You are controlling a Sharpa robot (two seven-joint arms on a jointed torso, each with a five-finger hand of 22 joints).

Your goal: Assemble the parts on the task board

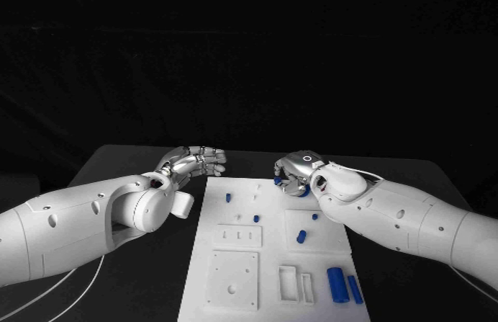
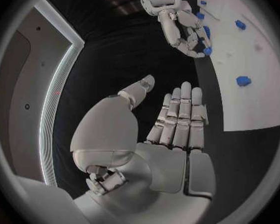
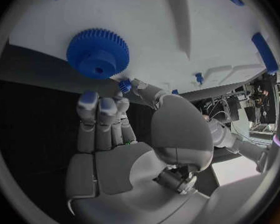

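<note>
The white task board (image 1: 272,253) lies in the middle of the black table. A large blue gear (image 3: 97,52) sits at its far right corner. My right hand (image 1: 298,172) hovers at that corner, beside the gear (image 1: 295,190), and has its thumb and fingertips around a small blue part (image 3: 125,86), not yet closed on it. My left hand (image 1: 193,164) is over the black table just off the board's far left corner; its fingers (image 2: 179,117) are straight and it holds nothing. The left wrist view shows the right hand (image 2: 180,27) by the board's edge (image 2: 252,99).
Two blue cylinders (image 1: 337,283) (image 1: 355,290) lie at the board's near right. A blue peg (image 1: 301,236) and small blue studs (image 1: 255,187) stand further up. White raised blocks (image 1: 239,235) (image 1: 232,279) and a slotted frame (image 1: 295,284) occupy the near half.
</note>
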